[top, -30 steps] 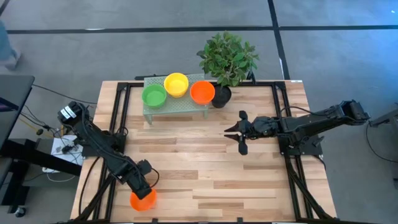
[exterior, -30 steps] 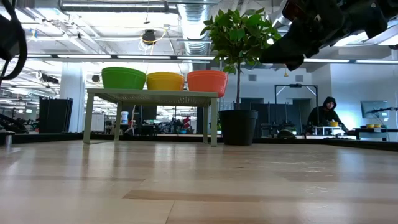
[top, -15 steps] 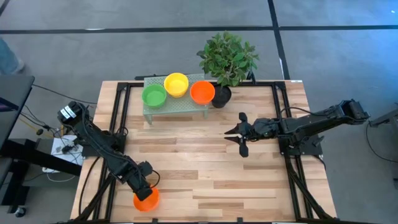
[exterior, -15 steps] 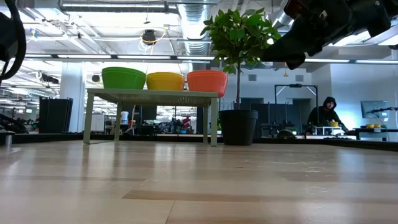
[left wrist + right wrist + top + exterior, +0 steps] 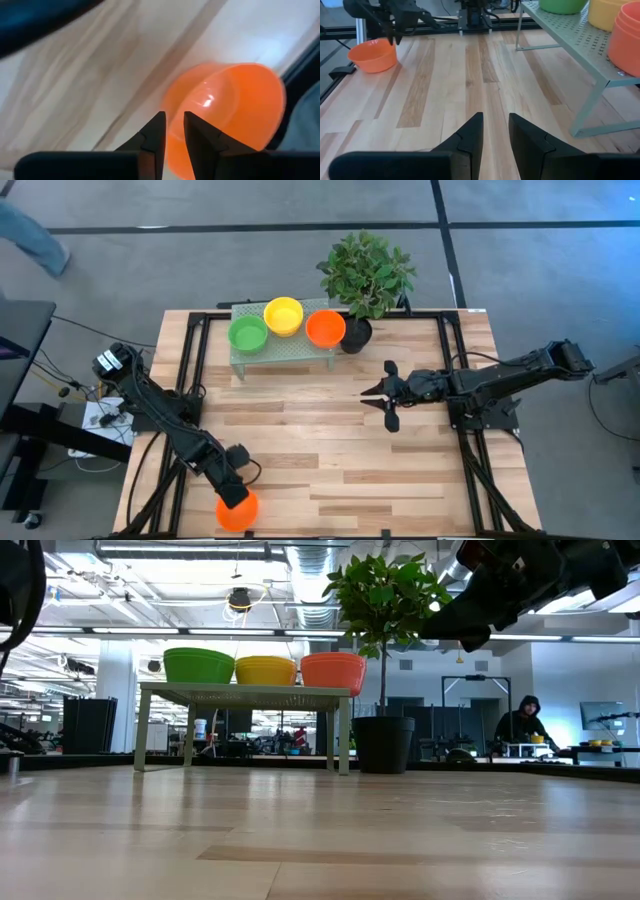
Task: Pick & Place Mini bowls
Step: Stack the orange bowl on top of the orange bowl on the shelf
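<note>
An orange mini bowl (image 5: pixel 238 511) sits by the table's near-left corner; it also shows as the bowl (image 5: pixel 372 55) in the right wrist view. My left gripper (image 5: pixel 233 486) is shut on it. A green bowl (image 5: pixel 248 334), a yellow bowl (image 5: pixel 283 316) and an orange-red bowl (image 5: pixel 325 328) rest on their bases on a small pale-green perforated stand (image 5: pixel 285 350) at the far side. My right gripper (image 5: pixel 366 392) hovers part open over the table's middle right, pointing left and touching nothing. My left gripper pinches the orange bowl's wall at its rim (image 5: pixel 173 131), one finger (image 5: pixel 196 134) inside the bowl and one finger (image 5: pixel 156 134) outside. The fingers come slanting down from above on the bowl's far side. The bowl looks tilted in the hold, low over the table.
A leafy plant (image 5: pixel 365 272) in a black pot (image 5: pixel 355 336) stands just right of the stand. Black frame rails (image 5: pixel 195 370) run along the table's left and right sides. Bare wood (image 5: pixel 310 450) lies between the stand and the near edge. A person (image 5: pixel 521 726) stands far behind.
My left gripper has moved toward the table's near edge and slightly right, staying shut on the orange bowl, which has moved along with it. My right arm has kept still.
</note>
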